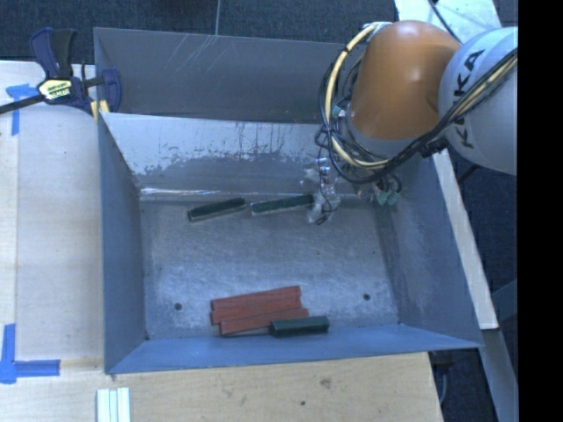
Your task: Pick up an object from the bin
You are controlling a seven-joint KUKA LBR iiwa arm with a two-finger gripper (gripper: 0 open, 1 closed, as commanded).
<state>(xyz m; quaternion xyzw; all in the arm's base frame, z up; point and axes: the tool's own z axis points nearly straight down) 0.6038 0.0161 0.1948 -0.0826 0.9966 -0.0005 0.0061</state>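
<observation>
Dark green near bar (299, 326) lies by near wall of bin (123, 236), right of centre, touching two red-brown blocks (258, 309) set side by side just behind it. Far side: left green bar (217, 209) and right green bar (281, 205), end to end along foot of far wall. Likely target is right green bar, judged stiff, light, slim, perhaps slick. Best hold across narrow width, near middle. Pincer (322, 202) low at its right end; apart or together, cannot tell; nothing seen held.
</observation>
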